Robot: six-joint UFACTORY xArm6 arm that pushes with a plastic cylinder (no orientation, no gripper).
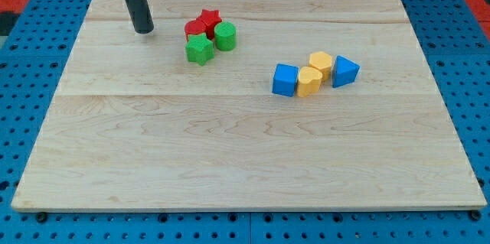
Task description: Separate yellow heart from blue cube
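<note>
partly cropped rod, tip (143, 30) clear, yellow heart (309, 82) touching blue cube (285, 80)

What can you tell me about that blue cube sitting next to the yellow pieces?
The small, matte blue cube sits flat on the pale wooden board, right of centre. It is the leftmost piece of a four-block cluster, its right side touching a yellow block. My tip is far off, toward the view's upper left.

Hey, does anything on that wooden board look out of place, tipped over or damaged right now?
Nothing stands out. The red and green blocks huddle near the view's top, the blue cube, two yellow blocks and blue wedge-like block cluster at right, all intact. My tip rests apart, left of the red-green group.
</note>
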